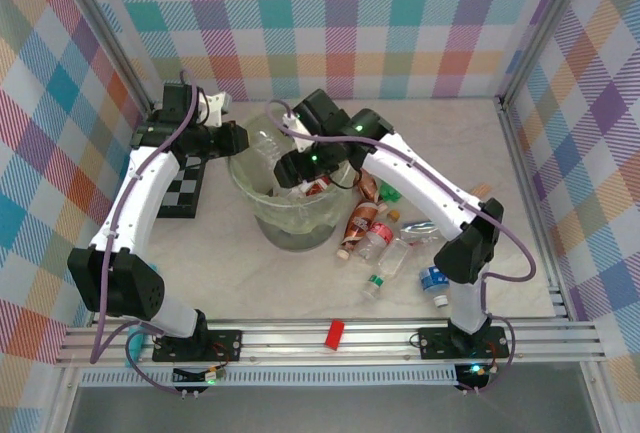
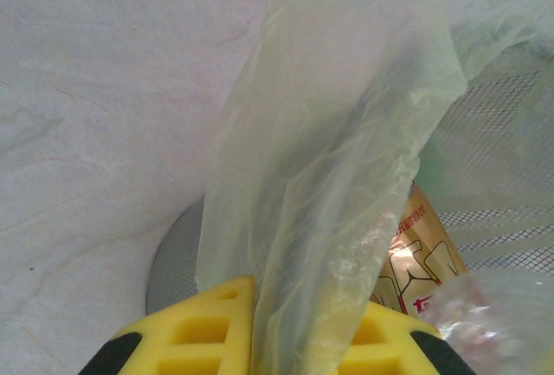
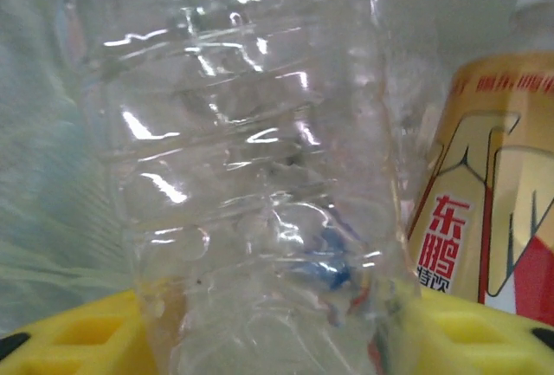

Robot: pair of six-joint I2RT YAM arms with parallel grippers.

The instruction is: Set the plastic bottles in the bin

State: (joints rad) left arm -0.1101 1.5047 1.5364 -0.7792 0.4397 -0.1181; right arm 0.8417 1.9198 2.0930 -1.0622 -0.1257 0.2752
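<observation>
The pale bench (image 1: 250,283) carries a round, translucent green bin (image 1: 290,235) near its middle. A black-and-white chessboard (image 1: 185,191) lies flat by the left edge, partly under the left arm. Both arms reach over the bin's rim and hide much of its mouth. Several bottles (image 1: 385,245), clear and brown with red, green and blue labels, lie scattered just right of the bin. A red block (image 1: 335,334) sits at the near edge. The left gripper (image 2: 299,310) is pinched on the bin's thin liner (image 2: 329,132). The right gripper (image 3: 277,327) holds a crumpled clear bottle (image 3: 260,132), pads against both sides, beside a gold-labelled bottle (image 3: 485,219).
</observation>
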